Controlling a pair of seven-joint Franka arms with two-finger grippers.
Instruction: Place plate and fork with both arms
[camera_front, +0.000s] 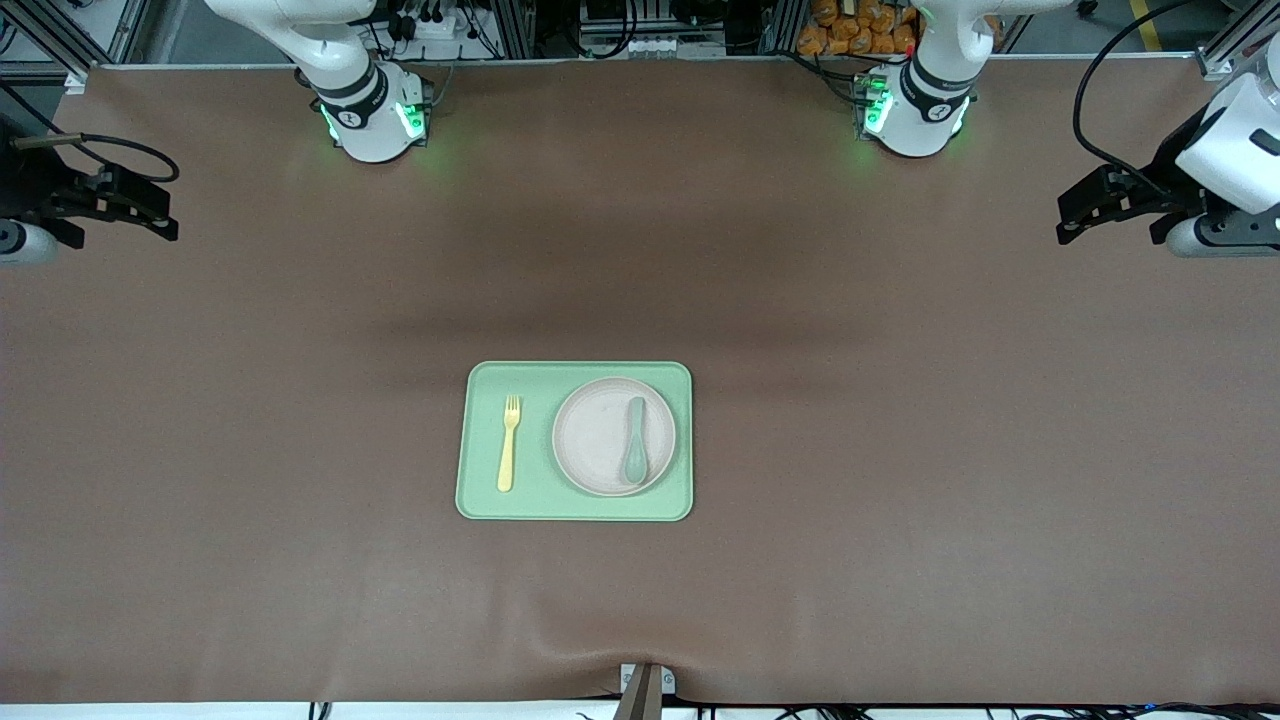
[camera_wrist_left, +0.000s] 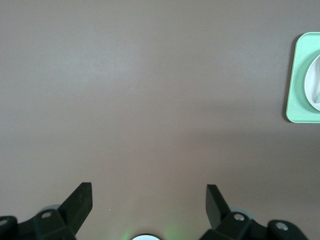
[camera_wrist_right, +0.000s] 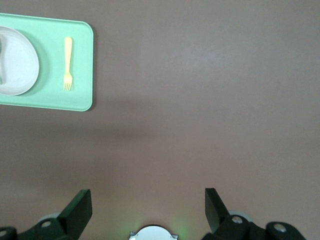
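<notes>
The off-white plate (camera_front: 600, 435) lies on a light green tray (camera_front: 575, 507) in the middle of the table, on the half toward the left arm's end. The pale yellow fork (camera_front: 509, 443) lies flat on the tray beside the plate, toward the right arm's end. My left gripper (camera_front: 1064, 222) hangs open and empty over the table's edge at the left arm's end, well away from the tray. My right gripper (camera_front: 172, 222) hangs open and empty at the right arm's end. The left wrist view catches a tray corner (camera_wrist_left: 295, 85) and plate rim (camera_wrist_left: 315, 82). The right wrist view shows plate (camera_wrist_right: 17, 65) and fork (camera_wrist_right: 67, 62).
A muted green spoon (camera_front: 635, 440) lies in the plate. Brown table cover spreads all round the tray. The two arm bases (camera_front: 375, 115) (camera_front: 915, 110) stand along the table edge farthest from the front camera. A small clamp (camera_front: 645, 685) sits at the nearest edge.
</notes>
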